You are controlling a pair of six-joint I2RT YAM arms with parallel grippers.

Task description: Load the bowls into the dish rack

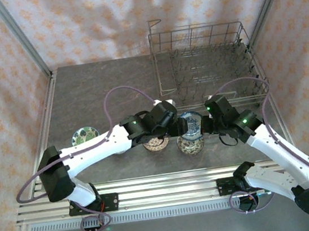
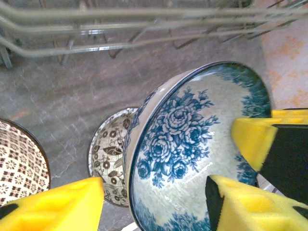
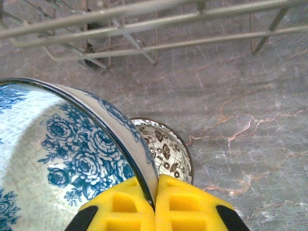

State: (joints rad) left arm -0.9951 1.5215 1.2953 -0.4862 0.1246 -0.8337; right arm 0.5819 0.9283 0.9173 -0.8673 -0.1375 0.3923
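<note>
A blue-and-white flowered bowl (image 1: 190, 121) hangs tilted above the table between both grippers. My right gripper (image 3: 156, 192) is shut on its rim, one pad inside and one outside. My left gripper (image 2: 154, 202) is open and straddles the opposite rim without touching it, with one yellow finger (image 2: 57, 207) outside the bowl (image 2: 192, 144) and the other inside. Below on the table lie a brown floral bowl (image 1: 191, 145) and a brown checked bowl (image 1: 156, 144). A green bowl (image 1: 85, 136) sits at the left. The grey wire dish rack (image 1: 204, 63) stands just beyond the grippers.
The rack's near wire wall (image 2: 144, 29) runs across the top of both wrist views, close to the lifted bowl. Grey marble tabletop (image 3: 250, 110) lies open to the right of the floral bowl (image 3: 168, 149). Patterned walls enclose the table.
</note>
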